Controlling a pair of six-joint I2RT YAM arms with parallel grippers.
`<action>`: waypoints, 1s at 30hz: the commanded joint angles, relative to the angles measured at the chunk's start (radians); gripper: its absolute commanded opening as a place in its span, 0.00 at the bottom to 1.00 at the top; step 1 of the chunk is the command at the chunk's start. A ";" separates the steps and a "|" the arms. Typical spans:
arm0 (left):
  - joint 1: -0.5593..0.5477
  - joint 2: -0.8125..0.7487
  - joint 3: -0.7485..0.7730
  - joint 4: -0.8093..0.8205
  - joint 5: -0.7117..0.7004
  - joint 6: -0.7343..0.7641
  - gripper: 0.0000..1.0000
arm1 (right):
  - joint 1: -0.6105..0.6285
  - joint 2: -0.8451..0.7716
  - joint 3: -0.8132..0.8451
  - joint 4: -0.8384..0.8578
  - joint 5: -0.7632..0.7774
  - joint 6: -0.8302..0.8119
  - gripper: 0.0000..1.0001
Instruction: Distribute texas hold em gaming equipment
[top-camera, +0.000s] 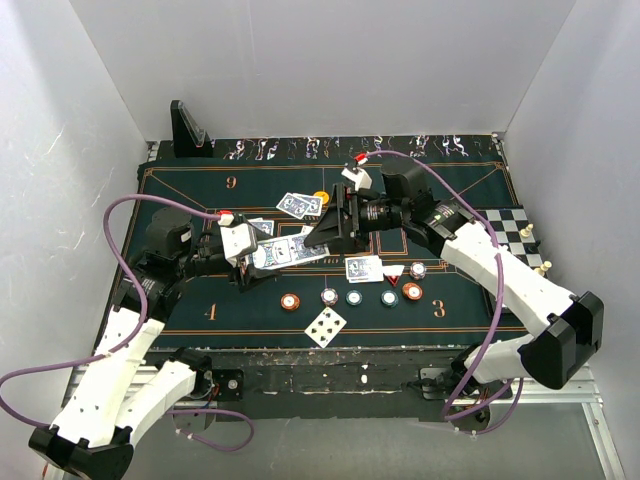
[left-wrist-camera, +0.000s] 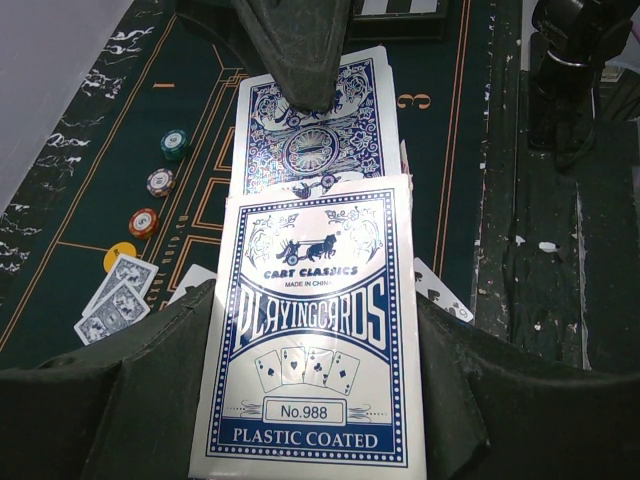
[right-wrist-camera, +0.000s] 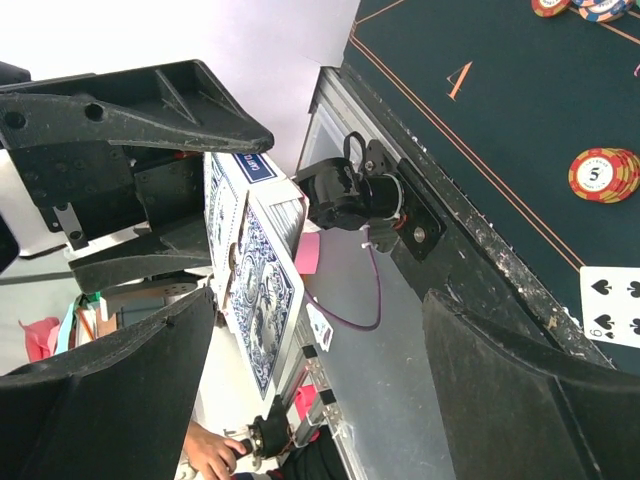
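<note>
My left gripper (top-camera: 255, 258) is shut on a blue-and-white playing card box (left-wrist-camera: 312, 340), held above the green felt. A blue-backed card (left-wrist-camera: 312, 130) sticks out of the box's far end. My right gripper (top-camera: 325, 235) is open at that card, with one finger (left-wrist-camera: 298, 50) lying over it. In the right wrist view the card (right-wrist-camera: 262, 290) shows its blue back at a slant, close to the left finger, with a wide gap to the other. Poker chips (top-camera: 354, 297) lie in a row on the felt. A face-up card (top-camera: 325, 326) lies near the front edge.
Two blue-backed cards (top-camera: 298, 205) and a yellow chip (top-camera: 320, 198) lie behind the grippers. Another blue-backed card (top-camera: 364, 268) lies by a red chip (top-camera: 412, 291). The chessboard (top-camera: 515, 228) is at the right edge, and the black stand (top-camera: 188, 130) at the back left.
</note>
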 joint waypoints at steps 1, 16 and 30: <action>0.004 -0.013 0.000 0.037 0.008 -0.001 0.00 | 0.008 -0.010 0.004 0.077 -0.009 0.018 0.91; 0.004 -0.007 0.006 0.047 0.008 -0.002 0.00 | 0.031 0.003 0.000 0.022 0.033 -0.024 0.60; 0.004 -0.013 0.003 0.054 0.010 -0.011 0.00 | -0.012 -0.091 -0.062 -0.015 0.048 -0.018 0.51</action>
